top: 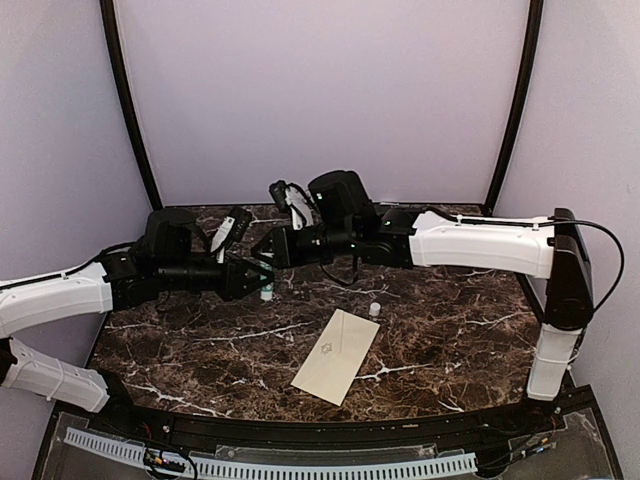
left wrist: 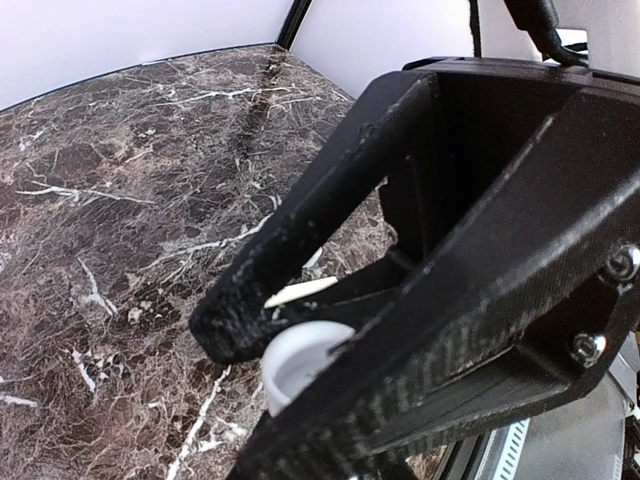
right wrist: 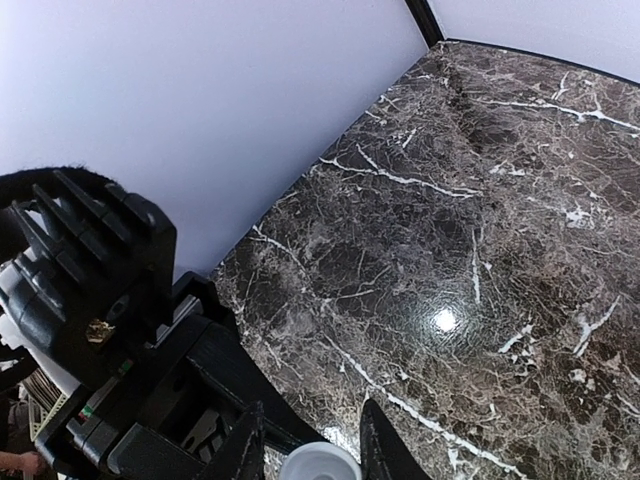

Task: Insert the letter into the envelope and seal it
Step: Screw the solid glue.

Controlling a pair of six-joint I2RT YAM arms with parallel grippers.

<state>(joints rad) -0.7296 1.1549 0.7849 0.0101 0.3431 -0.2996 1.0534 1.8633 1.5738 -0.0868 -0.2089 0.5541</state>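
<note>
From the top external camera, the envelope [top: 335,356] lies flat on the dark marble table [top: 450,340], near its front edge and right of centre. It is set at a slant, with its faint emblem facing up. It is well apart from both arms. A small white cap [top: 375,309] stands on the table just beyond the envelope's far right corner. The two arms reach in from either side and meet above the table's left middle. The left gripper [top: 250,278] and the right gripper [top: 272,256] are nose to nose there, with a white tube [top: 266,291] hanging between their tips.

From the left wrist camera, the black fingers [left wrist: 300,240] of the left gripper are clamped around the white tube [left wrist: 300,365]. Its rounded end pokes out between them, over the marble. A thin sliver of cream shows just above the tube, too small to identify.

From the right wrist camera, the right gripper [right wrist: 315,442] has one finger [right wrist: 248,445] on each side of the tube's round white top [right wrist: 320,463], at the bottom edge of the picture. It is not possible to tell whether these fingers press on the tube or only flank it. The left arm's black wrist housing [right wrist: 95,270] fills the left of the view.
</note>
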